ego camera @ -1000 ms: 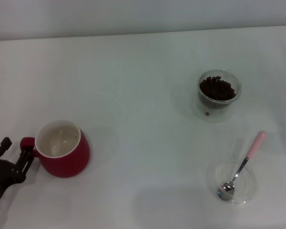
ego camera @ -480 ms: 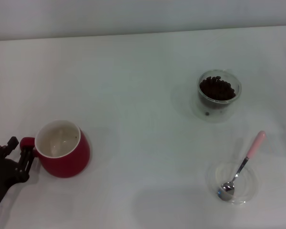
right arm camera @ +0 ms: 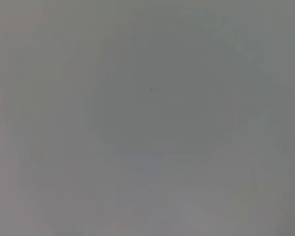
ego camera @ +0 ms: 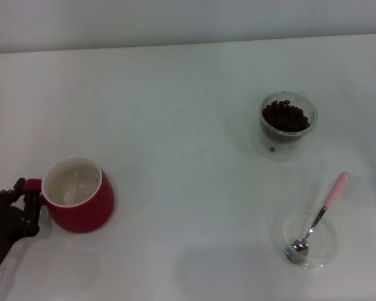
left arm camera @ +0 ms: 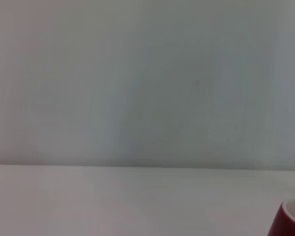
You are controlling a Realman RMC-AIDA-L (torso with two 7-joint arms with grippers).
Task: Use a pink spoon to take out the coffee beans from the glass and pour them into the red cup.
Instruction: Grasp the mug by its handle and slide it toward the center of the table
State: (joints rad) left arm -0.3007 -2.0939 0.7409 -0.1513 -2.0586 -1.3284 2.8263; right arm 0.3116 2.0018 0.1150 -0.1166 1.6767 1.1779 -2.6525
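Observation:
The red cup [ego camera: 81, 200] stands at the front left of the white table, its white inside empty; a sliver of it also shows in the left wrist view [left arm camera: 291, 222]. My left gripper [ego camera: 25, 195] is at the cup's loop handle, its fingers closed around it. The glass [ego camera: 288, 139] holding the coffee beans [ego camera: 286, 115] stands at the back right. The pink spoon [ego camera: 318, 216] lies at the front right, its metal bowl in a shallow clear dish [ego camera: 329, 248] and its pink handle pointing away over the rim. My right gripper is out of view.
The white table [ego camera: 188, 125] ends at a pale wall along the back. The right wrist view shows only a plain grey surface.
My left gripper's fingers have closed in on the red cup's handle. The cup has shifted slightly to the left.

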